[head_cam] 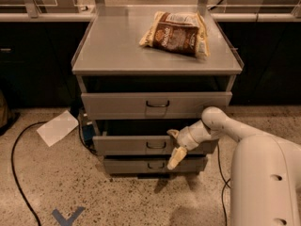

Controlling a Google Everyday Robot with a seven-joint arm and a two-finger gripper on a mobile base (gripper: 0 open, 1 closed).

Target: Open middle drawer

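Though it is wide and flat, the middle drawer point(127, 145) is thin. It is grey metal, second of three in the cabinet point(117, 60), with a small dark wire handle point(155, 145) in the middle of its front. A dark gap shows above its top edge.

Just right of the handle is the gripper point(175, 146). Its two pale fingers point(177, 157) are spread apart: one is up by the drawer's top edge, and the other hangs down in front of the bottom drawer point(136, 165). I cannot tell if they touch the metal.

A smooth white arm point(225, 126) reaches in from the right.

Above sits the top drawer point(117, 105) – taller, with its own handle. On the cabinet's flat top lies a crinkly brown bag point(176, 32).

In front, the speckled floor point(117, 197) is bare. To the left lie a white paper point(57, 127) and a black cable point(14, 173) – and a blue tape mark point(68, 216) sits near the bottom edge.
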